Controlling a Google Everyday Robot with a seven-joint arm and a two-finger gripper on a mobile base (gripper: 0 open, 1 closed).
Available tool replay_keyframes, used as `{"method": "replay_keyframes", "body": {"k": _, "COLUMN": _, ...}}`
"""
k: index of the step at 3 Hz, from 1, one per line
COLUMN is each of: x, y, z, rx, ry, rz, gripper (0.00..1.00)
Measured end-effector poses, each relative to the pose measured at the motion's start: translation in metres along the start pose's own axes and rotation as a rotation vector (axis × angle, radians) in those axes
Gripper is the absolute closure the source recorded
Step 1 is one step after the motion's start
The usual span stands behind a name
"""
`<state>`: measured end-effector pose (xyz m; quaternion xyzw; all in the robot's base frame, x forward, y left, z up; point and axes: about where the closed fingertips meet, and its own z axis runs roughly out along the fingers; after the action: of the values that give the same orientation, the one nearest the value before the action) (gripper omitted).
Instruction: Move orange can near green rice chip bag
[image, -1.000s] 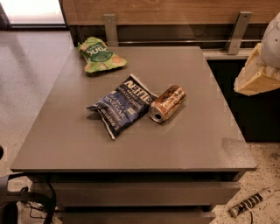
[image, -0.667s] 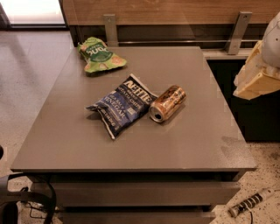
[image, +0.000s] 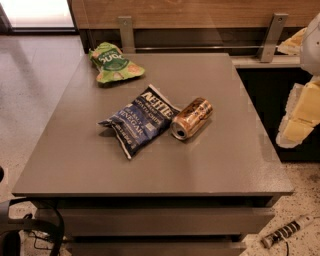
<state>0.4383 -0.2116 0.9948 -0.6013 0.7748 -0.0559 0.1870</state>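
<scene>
The orange can (image: 192, 118) lies on its side in the middle of the tabletop (image: 225, 160), just right of a blue chip bag (image: 137, 120) and well apart from the green rice chip bag (image: 115, 62) at the far left. What appears to be the tool (image: 300, 117), off the right edge, has stayed at about the same height; open or closed cannot be told. The reach seems only beginning.

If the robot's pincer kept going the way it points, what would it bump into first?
The pincer hangs to the right of the table, tilted down and slightly left. Straight on, it would probably meet the table's edge or the floor first, not the orange can; depth is unclear.
</scene>
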Motion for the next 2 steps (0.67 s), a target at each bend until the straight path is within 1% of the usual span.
{"method": "replay_keyframes", "body": {"k": 1, "x": -0.003, "y": -0.015, "z": 0.001, "rx": 0.005, "ry": -0.035, "rz": -0.057, "gripper": 0.0}}
{"method": "replay_keyframes", "body": {"k": 2, "x": -0.016, "y": -0.057, "z": 0.009, "rx": -0.018, "ry": -0.169, "rz": -0.211, "gripper": 0.0}}
